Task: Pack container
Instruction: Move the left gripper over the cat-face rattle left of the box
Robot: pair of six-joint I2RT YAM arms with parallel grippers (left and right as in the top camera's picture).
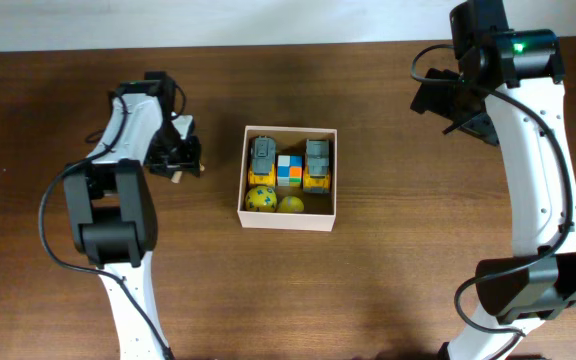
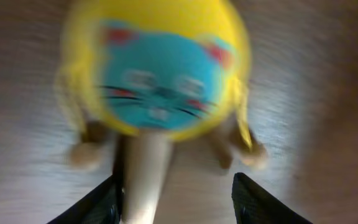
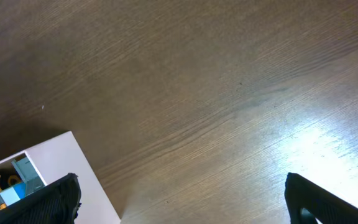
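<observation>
The container (image 1: pixel 288 220), a white-walled square box with a tan inside, sits mid-table. It holds two yellow-and-grey toy trucks (image 1: pixel 264 157), a colour cube (image 1: pixel 289 170), a spotted yellow ball (image 1: pixel 260 199) and a small yellow fruit (image 1: pixel 290 205). Left of it, my left gripper (image 1: pixel 176 160) is half open at a yellow rattle drum with a blue cat face (image 2: pixel 160 68). The drum's wooden handle (image 2: pixel 143 180) lies between the fingers (image 2: pixel 176 186), against the left one. My right gripper (image 1: pixel 458 105) is open and empty at the back right, and its wrist view shows the container's corner (image 3: pixel 73 168).
Bare brown wooden table surrounds the container on all sides. The rattle's two side beads (image 2: pixel 82 155) lie on the table beside the handle. The table's back edge (image 1: pixel 268 45) meets a pale wall.
</observation>
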